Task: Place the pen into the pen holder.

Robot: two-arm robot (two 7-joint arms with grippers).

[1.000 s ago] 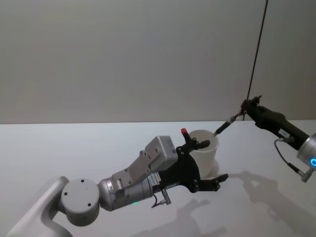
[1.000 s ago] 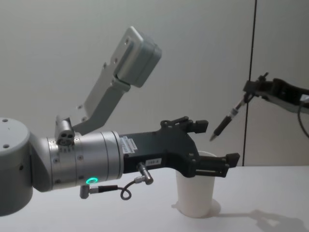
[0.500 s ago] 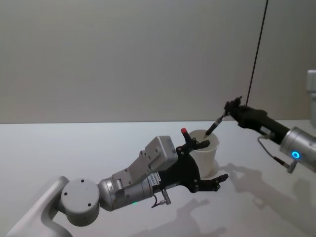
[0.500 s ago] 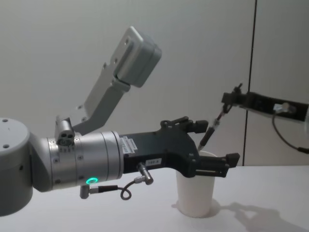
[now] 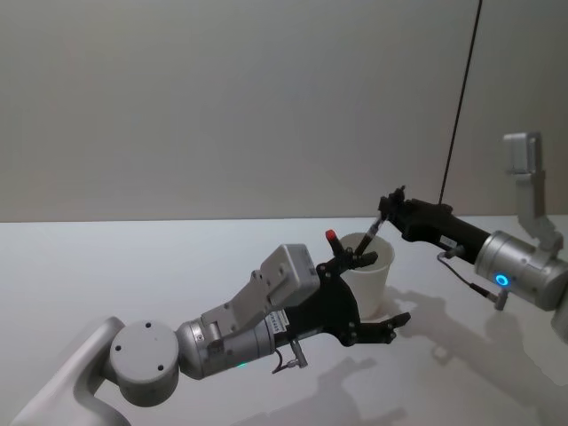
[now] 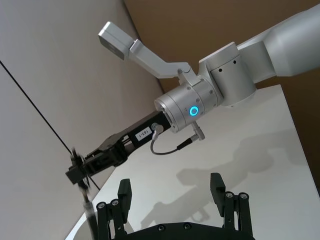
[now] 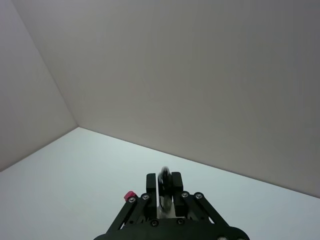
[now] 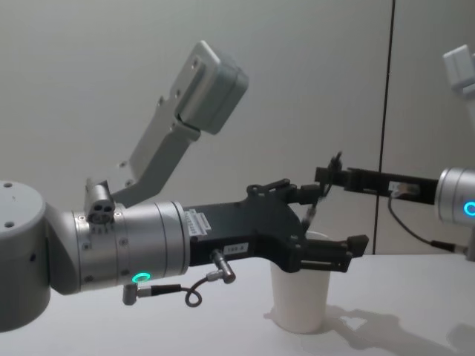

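The pen holder (image 5: 366, 273) is a white paper cup standing upright on the table, seen from the side in the chest view (image 8: 300, 301). My left gripper (image 5: 382, 288) is open, with both fingers on the near side of the cup (image 8: 330, 221). The right gripper (image 5: 389, 208) reaches in from the right above the cup and is shut on the dark pen (image 5: 374, 234). The pen hangs tilted, its lower tip at the cup's mouth (image 8: 311, 209). In the left wrist view the pen (image 6: 88, 209) drops below the right gripper (image 6: 78, 171). From the right wrist I see the fingers (image 7: 150, 185) clamped on the pen's end (image 7: 164, 178).
The white table (image 5: 133, 266) runs left and toward me, and a plain wall stands behind it. A thin black cable (image 5: 460, 98) hangs at the back right. A red knob (image 5: 331, 236) sits on the left gripper beside the cup's rim.
The right arm has carried the pen leftward and down, from well to the right of the cup to its mouth. The left arm and the cup have not moved.
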